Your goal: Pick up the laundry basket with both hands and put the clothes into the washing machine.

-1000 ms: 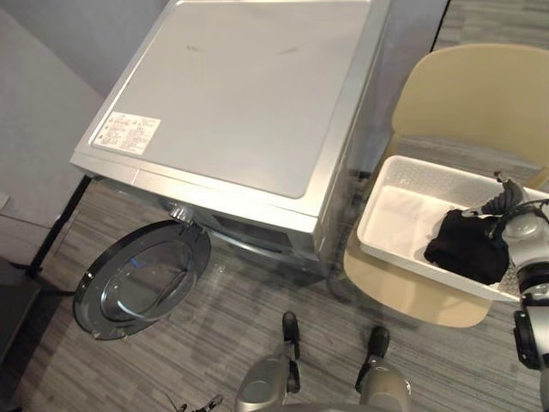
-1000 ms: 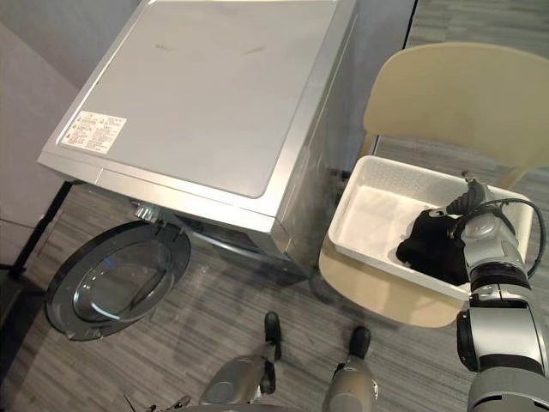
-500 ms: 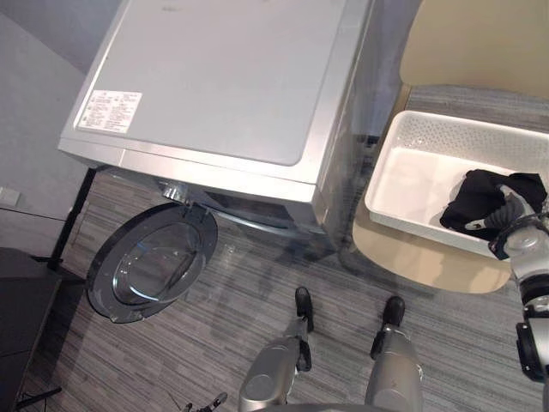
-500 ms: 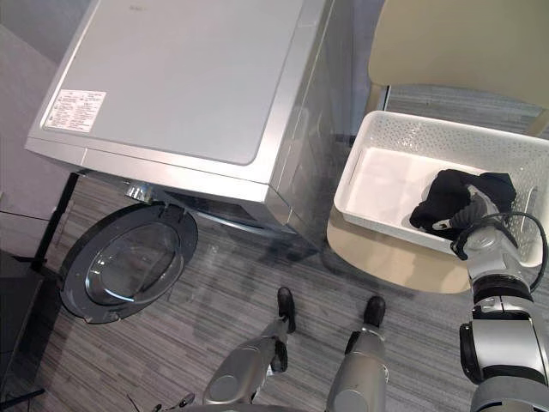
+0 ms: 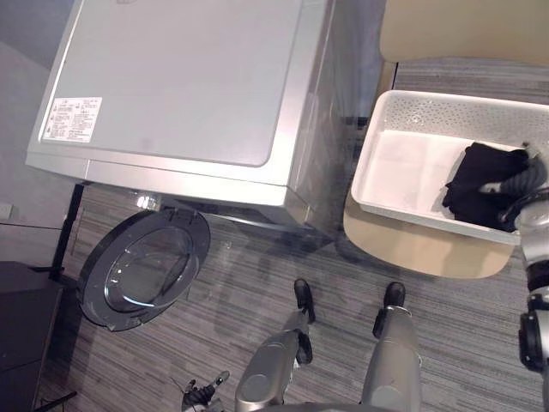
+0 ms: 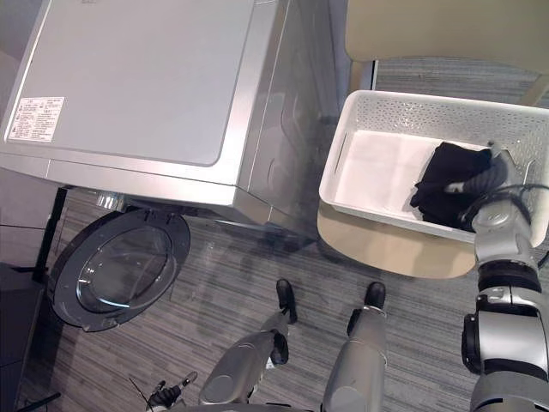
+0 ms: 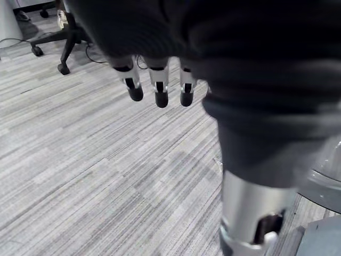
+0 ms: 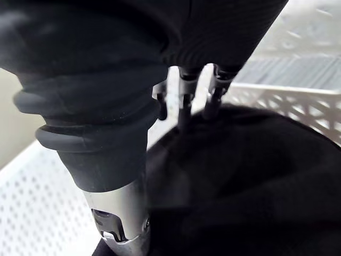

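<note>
A white perforated laundry basket (image 5: 367,154) sits on a beige chair (image 5: 412,245) to the right of the silver washing machine (image 5: 180,77). A black garment (image 5: 480,184) lies in the basket's right half, on the bare white bottom (image 6: 377,167). My right hand (image 6: 491,176) rests on top of that garment. In the right wrist view its fingers (image 8: 185,104) reach straight down onto the black garment (image 8: 250,176), not curled round it. The machine's round door (image 5: 141,266) stands swung open at the lower left. My left hand (image 5: 202,395) hangs low over the floor, fingers (image 7: 157,85) relaxed and holding nothing.
Grey striped carpet (image 5: 257,257) lies between the machine's front and the chair. A dark cabinet (image 5: 21,326) stands at the far left by the open door. The wheeled base of an office chair (image 7: 64,37) stands on the floor beyond my left hand.
The head camera has swung, so the whole scene has shifted left and up. My right hand has come down onto the black garment in the basket. The left hand now shows at the bottom edge.
</note>
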Available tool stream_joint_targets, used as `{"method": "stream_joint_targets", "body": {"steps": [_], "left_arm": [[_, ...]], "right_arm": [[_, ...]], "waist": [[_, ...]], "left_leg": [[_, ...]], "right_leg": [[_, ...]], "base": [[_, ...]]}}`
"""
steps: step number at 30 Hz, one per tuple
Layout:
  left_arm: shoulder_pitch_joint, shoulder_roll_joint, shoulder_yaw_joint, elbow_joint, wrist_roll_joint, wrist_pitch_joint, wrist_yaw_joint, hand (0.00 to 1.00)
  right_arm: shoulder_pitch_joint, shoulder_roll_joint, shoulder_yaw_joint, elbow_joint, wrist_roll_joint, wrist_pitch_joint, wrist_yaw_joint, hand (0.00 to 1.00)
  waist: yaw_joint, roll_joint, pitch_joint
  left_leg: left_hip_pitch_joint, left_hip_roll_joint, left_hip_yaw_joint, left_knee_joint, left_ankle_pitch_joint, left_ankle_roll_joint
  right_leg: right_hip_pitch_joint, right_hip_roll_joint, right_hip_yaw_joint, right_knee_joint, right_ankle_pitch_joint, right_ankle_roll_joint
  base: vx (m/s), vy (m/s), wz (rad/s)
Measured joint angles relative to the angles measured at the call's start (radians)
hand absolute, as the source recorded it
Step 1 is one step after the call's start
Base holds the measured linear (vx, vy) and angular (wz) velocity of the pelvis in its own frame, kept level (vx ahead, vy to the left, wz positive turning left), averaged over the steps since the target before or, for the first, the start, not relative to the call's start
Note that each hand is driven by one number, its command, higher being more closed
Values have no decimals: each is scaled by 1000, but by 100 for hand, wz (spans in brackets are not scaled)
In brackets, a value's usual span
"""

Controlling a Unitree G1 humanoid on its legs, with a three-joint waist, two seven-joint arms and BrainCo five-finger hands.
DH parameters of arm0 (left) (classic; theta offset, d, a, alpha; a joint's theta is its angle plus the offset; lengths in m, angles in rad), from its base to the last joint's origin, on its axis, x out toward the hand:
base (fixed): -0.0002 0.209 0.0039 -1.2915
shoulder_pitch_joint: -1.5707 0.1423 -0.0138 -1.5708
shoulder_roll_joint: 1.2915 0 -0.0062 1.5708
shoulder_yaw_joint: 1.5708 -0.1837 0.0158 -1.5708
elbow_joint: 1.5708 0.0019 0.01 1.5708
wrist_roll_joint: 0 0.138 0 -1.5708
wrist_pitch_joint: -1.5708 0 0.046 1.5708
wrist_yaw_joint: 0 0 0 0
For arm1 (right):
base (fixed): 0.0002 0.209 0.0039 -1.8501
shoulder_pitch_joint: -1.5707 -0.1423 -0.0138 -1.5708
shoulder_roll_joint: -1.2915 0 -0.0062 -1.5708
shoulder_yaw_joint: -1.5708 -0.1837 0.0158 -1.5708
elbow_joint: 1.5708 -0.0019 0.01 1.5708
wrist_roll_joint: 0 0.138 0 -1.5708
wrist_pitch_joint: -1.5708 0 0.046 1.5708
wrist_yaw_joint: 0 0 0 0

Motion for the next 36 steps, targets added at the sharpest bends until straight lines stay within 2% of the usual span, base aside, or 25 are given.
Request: {"method": "stream_joint_targets", "body": {"steps": [5, 13, 19, 28, 34, 36], "left_arm": [[0, -1, 0, -14, 0, 1, 3, 0], [0, -1, 0, -42, -19, 0, 18, 0], [0, -2, 0, -44, -19, 0, 17, 0], [-3, -2, 0, -44, -19, 1, 15, 0], [-3, -2, 0, -43, -19, 1, 15, 0], [-3, -1, 0, -43, -19, 2, 15, 0]], "right_arm": [[-99, -39, -9, -27, 17, 1, -35, 0], [-119, -63, 40, -49, 16, -1, -31, 0], [-62, -63, 74, -65, 16, -3, 7, 0], [4, -63, 72, -128, 16, -12, 7, 0], [72, -37, 73, -161, 14, -12, 11, 0], [103, -29, 72, -188, 6, -12, 11, 0]], "waist": [[1, -5, 4], [-3, -28, 19], [2, -34, 23], [-1, -43, 28], [-2, -61, 28], [-1, -70, 27]], "left_leg": [[4, -2, 0, 0, 0, 0], [2, -2, 9, 0, 0, 0], [-10, -11, 18, 0, -1, 0], [-8, -11, 33, 0, 0, 0], [-4, -8, 42, 0, 0, 0], [7, 9, 54, 0, 0, 0]], "right_leg": [[-4, -11, -2, 33, -31, -1], [-10, -16, -5, 50, -49, -3], [-26, -31, -7, 68, -63, 0], [-26, -30, -4, 65, -64, 0], [-22, -25, 0, 59, -63, 0], [-8, -5, -1, 45, -57, -6]], "base": [[78, -118, 8], [60, -107, 2], [48, -83, 6], [43, -72, -1], [43, -102, -5], [92, -216, -15]]}}
